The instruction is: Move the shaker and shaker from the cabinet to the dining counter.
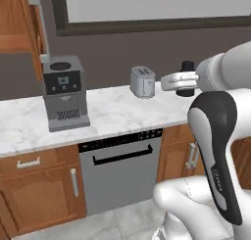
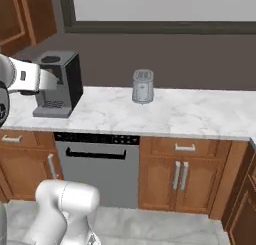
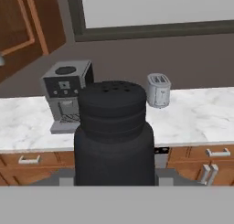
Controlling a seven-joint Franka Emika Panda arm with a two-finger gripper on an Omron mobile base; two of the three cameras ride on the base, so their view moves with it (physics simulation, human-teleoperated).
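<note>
One black shaker (image 3: 113, 136) fills the middle of the hand view, upright, with small holes in its ridged top. The end effector (image 1: 185, 82) is closed on this shaker, which sits between the fingers. In the left base view the shaker's dark top and base show above and below the white hand, held in the air in front of the marble worktop (image 1: 112, 114), well short of the toaster (image 1: 142, 81).

No brand, label or readable writing can be made out on the kitchen items; the coffee machine (image 1: 63, 92) has a dark front panel with small marks too blurred to read, and the dishwasher (image 1: 120, 170) has a row of tiny pale marks on its top strip, also unreadable.

Counted: one shaker, one coffee machine at the left of the worktop, one silver toaster further right near the back wall, and one dishwasher under the worktop with a dark bar handle. The right base view shows wooden base cabinets to both sides of the dishwasher, with a pair of doors (image 2: 180, 181) carrying two vertical silver handles. A wooden wall cabinet (image 1: 22, 23) hangs at the upper left above the coffee machine
</note>
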